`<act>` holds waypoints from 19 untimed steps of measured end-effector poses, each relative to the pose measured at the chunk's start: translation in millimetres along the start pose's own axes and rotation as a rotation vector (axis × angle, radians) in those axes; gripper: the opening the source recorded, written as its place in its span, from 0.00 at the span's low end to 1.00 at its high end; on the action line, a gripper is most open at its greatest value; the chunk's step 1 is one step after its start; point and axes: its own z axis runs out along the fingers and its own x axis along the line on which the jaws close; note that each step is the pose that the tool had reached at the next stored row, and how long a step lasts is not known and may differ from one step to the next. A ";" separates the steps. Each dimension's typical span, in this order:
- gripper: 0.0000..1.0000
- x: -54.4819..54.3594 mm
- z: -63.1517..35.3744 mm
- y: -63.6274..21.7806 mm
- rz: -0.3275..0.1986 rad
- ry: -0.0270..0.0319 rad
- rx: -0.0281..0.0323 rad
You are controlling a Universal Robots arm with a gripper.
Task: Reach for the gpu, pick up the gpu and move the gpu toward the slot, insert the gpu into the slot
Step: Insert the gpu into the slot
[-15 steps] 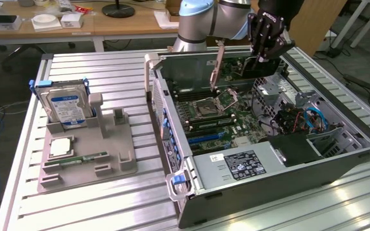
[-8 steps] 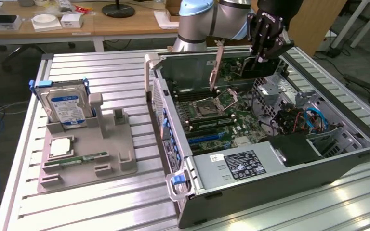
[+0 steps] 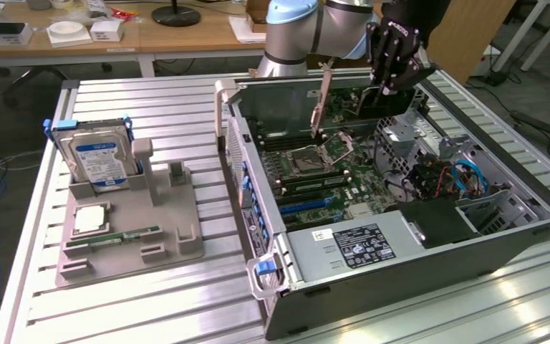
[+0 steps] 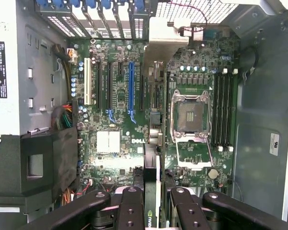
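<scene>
I have the gripper point(image 3: 394, 72), jaws clamped on the gpu point(image 3: 388, 104), above the motherboard point(image 4: 110, 163). Pickup is done and insertion is left: the gpu seems clear of the motherboard's blue slot point(image 4: 131, 86).

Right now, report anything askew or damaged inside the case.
Nothing looks damaged or spilled. One oddity: the CPU socket stands open and looks empty, its retention frame tilted up. The gpu sits straight in the gripper.
</scene>
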 end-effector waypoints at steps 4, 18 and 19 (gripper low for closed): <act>0.26 0.0 0.1 0.0 0.000 -0.0002 0.0001; 0.26 0.0 4.7 0.1 0.000 -0.0002 0.0000; 0.26 0.0 5.1 0.1 0.000 -0.0003 0.0000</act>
